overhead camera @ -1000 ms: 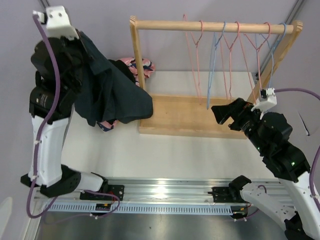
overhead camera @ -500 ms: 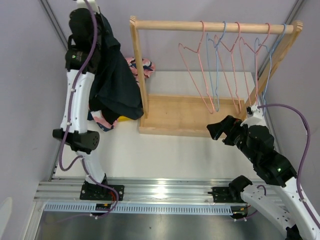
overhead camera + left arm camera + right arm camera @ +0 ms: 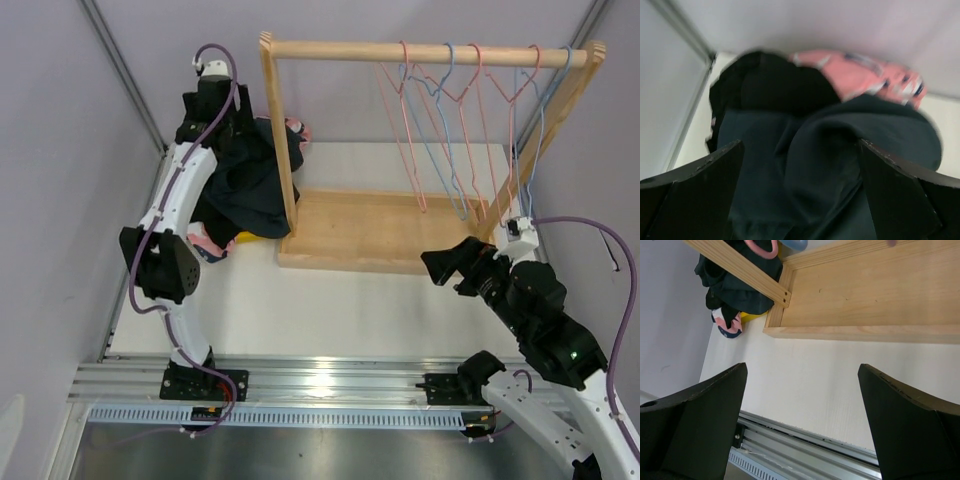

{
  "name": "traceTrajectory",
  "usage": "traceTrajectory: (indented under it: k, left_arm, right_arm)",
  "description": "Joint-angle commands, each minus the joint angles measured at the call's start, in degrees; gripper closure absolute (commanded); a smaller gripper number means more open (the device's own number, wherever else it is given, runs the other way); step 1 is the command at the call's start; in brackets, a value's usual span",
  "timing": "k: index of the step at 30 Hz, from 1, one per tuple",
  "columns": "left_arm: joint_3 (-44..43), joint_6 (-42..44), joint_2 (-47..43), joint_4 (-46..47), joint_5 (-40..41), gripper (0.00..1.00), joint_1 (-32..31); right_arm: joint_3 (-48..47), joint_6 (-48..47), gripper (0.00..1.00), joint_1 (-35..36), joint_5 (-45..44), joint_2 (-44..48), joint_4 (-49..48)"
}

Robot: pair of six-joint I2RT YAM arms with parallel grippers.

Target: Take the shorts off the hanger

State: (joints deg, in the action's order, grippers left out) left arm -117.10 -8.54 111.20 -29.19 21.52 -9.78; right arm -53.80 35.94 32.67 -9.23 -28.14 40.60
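**Overhead and wrist views.** The wooden rack [image 3: 430, 52] stood at the far side of the tabletop [image 3: 330, 310]. Its top rail carried a cluster of pink and blue wire hangers [image 3: 461, 130] near the right post. Their lower ends hung over the rack's shallow base tray [image 3: 360, 235], a rimmed wooden board whose bare floor showed in the overhead and right wrist views.

The shorts [image 3: 250, 185] lay off the hangers in one heap on the tabletop, just left of the rack's left post and touching it. A dark charcoal or navy pair [image 3: 840, 165] lay on top, with a black pair [image 3: 775, 85] behind it. The pink patterned pair [image 3: 865, 75] sat at the far side of the heap. A small yellow item [image 3: 243, 238] showed at the heap's near edge, partly covered.

The left claw [image 3: 801, 150] hung directly over the heap. Its fingers were spread wide, with the dark fabric lying below and between them, not gripped. The left wrist view was blurred, so contact with the cloth could not be told.

The right claw [image 3: 802, 370] hung over the tabletop near the tray's front right corner, fingers spread wide and holding nothing.
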Motion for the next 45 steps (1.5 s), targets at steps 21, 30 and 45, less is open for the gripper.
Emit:
traceTrajectory:
  k: [21, 30, 45]
  left_arm:
    - [63.73, -5.35, -80.48, -1.21, -15.89, 0.01, -3.58]
    - [75.18, -5.61, -97.22, -0.95, -14.68, 0.01, -4.10]
    - [75.97, -6.76, -89.49, -3.59, -12.29, 0.01, -14.39]
  right_arm:
    - [0.26, -7.55, 0.01, -0.06, -3.23, 12.48, 0.71]
    - [2.65, -9.22, 0.01, 0.03, -12.28, 14.96, -0.44]
    - [9.24, -15.73, 0.00, -2.08, -7.55, 18.64, -6.24]
